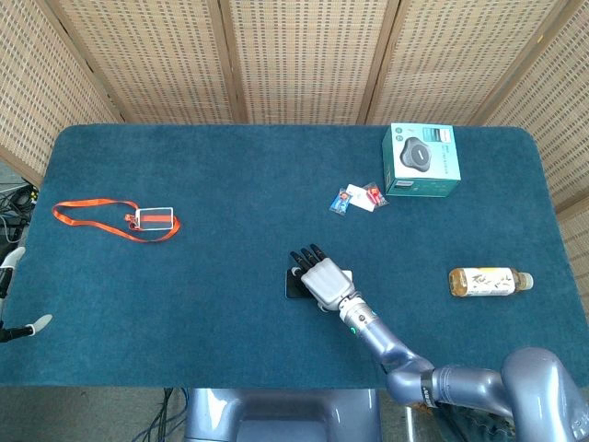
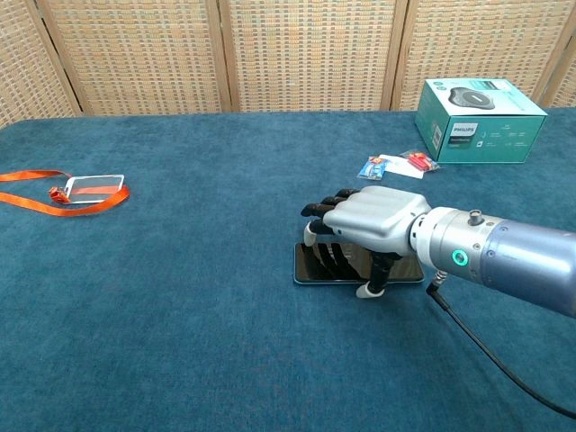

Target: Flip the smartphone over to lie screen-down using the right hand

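**Right hand poised over the phone, flip not yet begun**

While the smartphone (image 2: 324, 264) lies flat and screen-up on the blue table (image 1: 230, 212), a little right of centre and toward the near edge, the right hand (image 2: 371, 220) sits directly above it, palm down. In the chest view its dark fingers (image 2: 326, 209) curl downward past the phone's far long edge, and their reflection shows on the glossy screen; the thumb (image 2: 376, 275) reaches down at the near long edge, its pale tip at or just off the table. The hand is part-closed around the phone, fingers on one side and thumb on the other, but I cannot tell whether any of them actually press on the edges yet. The phone shows no tilt, so it reads as not lifted.

This looks like the grasp-setting step, early in the task. The next move probably calls for closing thumb and fingers firmly on the two long edges, raising one edge off the cloth, and rolling the wrist so the screen turns down. The soft table covering may let the thumb tip dig under the edge, yet the slick glass could slip if the pinch is shallow.

The left hand (image 1: 17, 293) rests well away at the far left edge of the head view, holding nothing, fingers apart. Elsewhere lie an orange lanyard (image 1: 115, 219), a teal box (image 1: 421, 159), small packets (image 1: 360, 197) and a bottle (image 1: 490, 281), all well apart from the phone.
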Motion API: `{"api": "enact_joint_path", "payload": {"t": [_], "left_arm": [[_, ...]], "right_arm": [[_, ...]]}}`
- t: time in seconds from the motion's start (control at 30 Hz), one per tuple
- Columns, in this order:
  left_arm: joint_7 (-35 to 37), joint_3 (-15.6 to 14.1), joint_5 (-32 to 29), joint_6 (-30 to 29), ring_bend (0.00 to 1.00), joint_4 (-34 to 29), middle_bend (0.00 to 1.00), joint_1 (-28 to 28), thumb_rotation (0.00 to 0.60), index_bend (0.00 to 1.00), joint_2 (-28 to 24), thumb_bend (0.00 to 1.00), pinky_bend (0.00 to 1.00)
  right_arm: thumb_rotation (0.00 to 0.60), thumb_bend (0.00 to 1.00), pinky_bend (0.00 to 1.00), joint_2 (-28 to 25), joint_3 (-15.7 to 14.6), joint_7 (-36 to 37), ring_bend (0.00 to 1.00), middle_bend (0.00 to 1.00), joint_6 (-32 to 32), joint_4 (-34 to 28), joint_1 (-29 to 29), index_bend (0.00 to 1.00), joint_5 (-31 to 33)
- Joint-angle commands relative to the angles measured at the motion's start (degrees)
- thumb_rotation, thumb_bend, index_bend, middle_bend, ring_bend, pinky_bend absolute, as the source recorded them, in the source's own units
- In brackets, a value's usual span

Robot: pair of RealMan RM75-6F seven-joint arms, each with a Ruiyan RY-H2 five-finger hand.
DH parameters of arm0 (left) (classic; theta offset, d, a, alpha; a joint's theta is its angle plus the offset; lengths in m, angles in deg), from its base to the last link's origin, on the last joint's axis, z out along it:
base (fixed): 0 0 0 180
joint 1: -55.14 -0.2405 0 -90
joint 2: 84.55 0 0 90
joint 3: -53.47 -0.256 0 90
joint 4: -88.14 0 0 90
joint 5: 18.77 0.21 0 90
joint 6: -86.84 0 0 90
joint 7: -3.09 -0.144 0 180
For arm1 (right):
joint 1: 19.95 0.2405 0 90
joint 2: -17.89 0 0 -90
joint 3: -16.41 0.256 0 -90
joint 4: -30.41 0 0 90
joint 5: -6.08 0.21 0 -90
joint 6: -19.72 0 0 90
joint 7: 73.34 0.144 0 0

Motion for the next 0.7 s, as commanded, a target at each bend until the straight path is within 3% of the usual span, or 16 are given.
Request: {"api": "enact_joint_path", "payload": {"t": [0.03,0.33,0.7], "left_arm": [[0.0,0.0,0.0,-0.1,0.00,0.0,0.00,0.0,0.600,0.00,0.0,0.00,0.00],[0.4,-0.1,0.5,-0.6,0.00,-0.3,0.00,-0.2,0.600,0.00,-0.2,0.00,0.00],[1.4,-0.3,0.8,-0.9,0.00,-0.4,0.00,-0.4,0.600,0.00,-0.6,0.00,0.00]], "right_arm": [[0.600,0.74,0.00,0.1,0.3,0.3,0.00,0.06,0.7,0.2,-0.1,0.39,0.2],[0.600,0.88,0.00,-0.4,2.8,2.8,0.00,0.09,3.9,0.8,-0.4,0.41,0.3],[0.600,0.88,0.00,1.2,5.8,3.1,0.00,0.10,3.7,5.6,0.9,0.42,4.5]]}}
